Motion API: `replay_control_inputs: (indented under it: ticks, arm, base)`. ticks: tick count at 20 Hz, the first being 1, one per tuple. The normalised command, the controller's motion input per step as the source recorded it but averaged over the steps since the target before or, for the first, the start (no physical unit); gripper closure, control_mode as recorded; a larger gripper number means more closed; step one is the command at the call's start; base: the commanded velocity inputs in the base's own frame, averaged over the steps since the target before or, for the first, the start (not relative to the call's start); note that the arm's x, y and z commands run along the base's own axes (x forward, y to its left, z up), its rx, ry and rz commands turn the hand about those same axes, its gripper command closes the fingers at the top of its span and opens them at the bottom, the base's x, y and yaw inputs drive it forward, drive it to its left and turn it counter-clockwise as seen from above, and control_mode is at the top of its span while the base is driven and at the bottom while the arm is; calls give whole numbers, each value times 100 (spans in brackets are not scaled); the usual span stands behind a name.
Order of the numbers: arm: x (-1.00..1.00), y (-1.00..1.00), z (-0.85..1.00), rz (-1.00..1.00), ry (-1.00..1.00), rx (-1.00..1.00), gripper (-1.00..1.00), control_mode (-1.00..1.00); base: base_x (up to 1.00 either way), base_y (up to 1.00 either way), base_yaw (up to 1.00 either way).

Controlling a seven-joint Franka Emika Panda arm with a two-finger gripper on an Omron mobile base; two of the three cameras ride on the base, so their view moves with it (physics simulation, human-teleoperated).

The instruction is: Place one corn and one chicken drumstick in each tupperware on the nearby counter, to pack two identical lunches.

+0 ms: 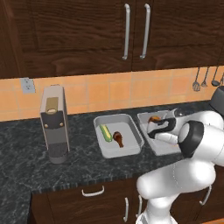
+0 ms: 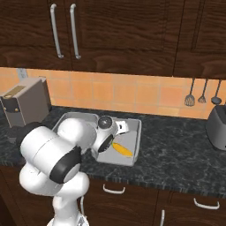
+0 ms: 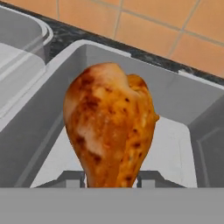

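My gripper (image 3: 111, 179) is shut on a glossy brown chicken drumstick (image 3: 109, 127), meaty end up, held over the right-hand grey tupperware (image 3: 175, 100). From the left base view the same drumstick (image 1: 154, 119) hangs at the hand above that tupperware (image 1: 144, 116). A plain yellow-orange corn (image 2: 122, 150) lies inside this tupperware (image 2: 137, 132). The left tupperware (image 1: 131, 151) holds a green-husked corn (image 1: 105, 132) and a second drumstick (image 1: 118, 138) side by side. Both trays stand on the speckled counter (image 1: 26, 153).
A tall coffee machine (image 1: 53, 122) stands left of the trays. A dark toaster (image 2: 217, 126) sits at the far right, under hanging utensils (image 2: 196, 95). Wall cabinets overhang the counter, and my own arm hides part of the right tray.
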Motion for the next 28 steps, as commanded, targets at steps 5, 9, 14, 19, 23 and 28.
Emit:
replay_control_inputs:
  ticks: [5,9,14,19,23,28]
  arm:
    - [-1,-18,-80,1,0,0,-100,-100]
    - [-9,-30,-9,0,-2,0,-100,-100]
    - [-42,-22,31,0,-6,0,-100,-100]
    - [-55,-3,95,0,-2,5,-100,-100]
    - [-82,0,100,0,-5,4,-100,-100]
    - [-100,0,100,0,0,14,-100,-100]
  base:
    - [0,0,0]
    - [0,0,0]
    - [0,0,0]
    - [0,0,0]
    - [0,0,0]
    - [0,0,0]
